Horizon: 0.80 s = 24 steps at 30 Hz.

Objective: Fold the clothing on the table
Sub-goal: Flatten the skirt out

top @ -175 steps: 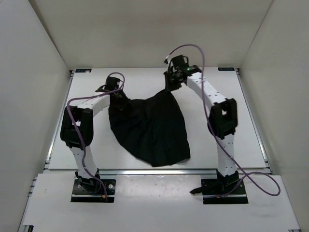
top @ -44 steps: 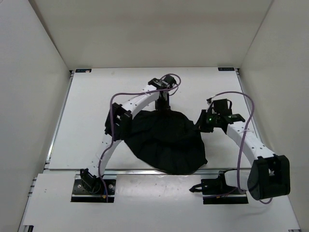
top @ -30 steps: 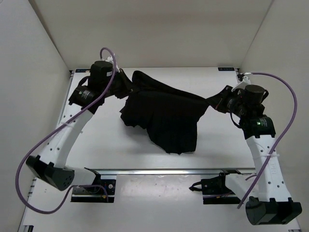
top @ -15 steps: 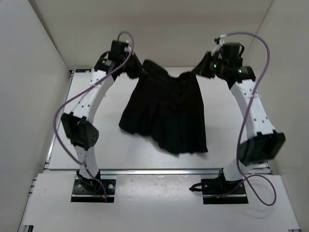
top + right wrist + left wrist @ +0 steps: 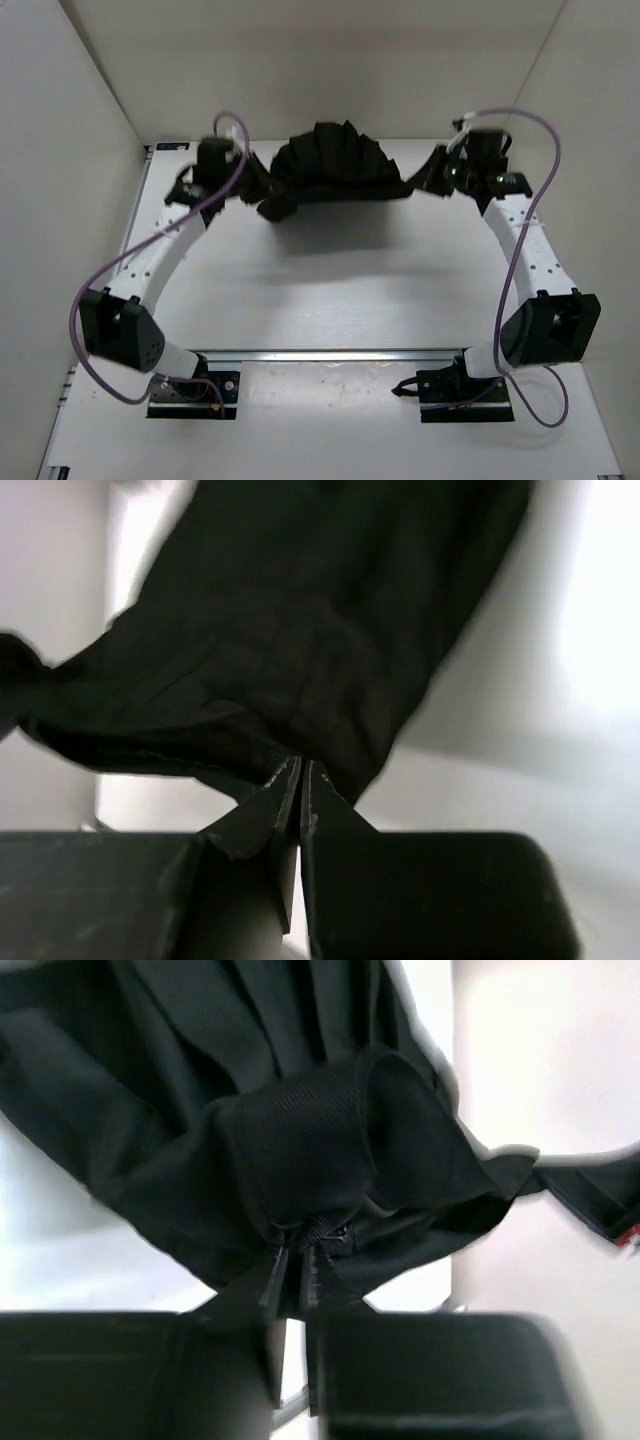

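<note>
The step in hand looked like spreading the black pleated garment out in the air before laying it flat. To do that well, the two arms would need to draw apart evenly, toward 9 and 3 o'clock, until the held edge ran taut. They could then lower it toward 6 o'clock, so the free hem met the table first and the cloth rolled out without bunching. Pulling unevenly could slip the thinner right-hand pinch.

The left gripper sat at about 10 o'clock, well above the tabletop. Its jaws were nearly together, clamped on a thick, ribbed band of the fabric that bulged over the fingertips in the left wrist view. The right gripper, at about 2 o'clock, had its jaws fully closed on a thin edge of the same cloth.

The garment hung between them over the 12 o'clock end of the table, apparently raised, with a soft shadow beneath it. It was matte black and limp. Its lower edge stretched fairly straight from gripper to gripper, and the rest fanned upward in radiating folds. One loose flap drooped near the left gripper.
</note>
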Each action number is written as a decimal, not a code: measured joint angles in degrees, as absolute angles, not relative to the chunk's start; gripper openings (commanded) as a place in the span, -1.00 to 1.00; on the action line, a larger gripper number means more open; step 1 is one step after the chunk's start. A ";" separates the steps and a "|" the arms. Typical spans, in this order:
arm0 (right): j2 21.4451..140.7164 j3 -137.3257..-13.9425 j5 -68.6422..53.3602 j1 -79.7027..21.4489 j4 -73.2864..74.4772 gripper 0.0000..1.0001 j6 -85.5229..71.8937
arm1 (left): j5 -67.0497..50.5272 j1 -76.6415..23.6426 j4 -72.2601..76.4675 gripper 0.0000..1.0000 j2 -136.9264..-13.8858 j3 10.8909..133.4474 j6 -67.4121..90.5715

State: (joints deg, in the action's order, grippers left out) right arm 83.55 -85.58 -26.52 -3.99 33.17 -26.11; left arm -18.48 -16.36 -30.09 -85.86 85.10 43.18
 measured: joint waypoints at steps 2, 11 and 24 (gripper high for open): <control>81.28 -75.90 -26.24 -3.68 33.17 -0.64 -26.04 | -18.61 -18.50 -26.74 -0.29 -80.86 70.57 42.50; 69.54 -48.45 -21.76 -3.31 37.87 0.62 -24.38 | -20.16 -18.83 -29.12 0.13 -64.34 30.92 42.30; 78.96 -47.24 -15.20 -12.05 32.95 0.48 -23.53 | -11.22 -30.26 -24.82 0.19 -64.34 33.39 49.45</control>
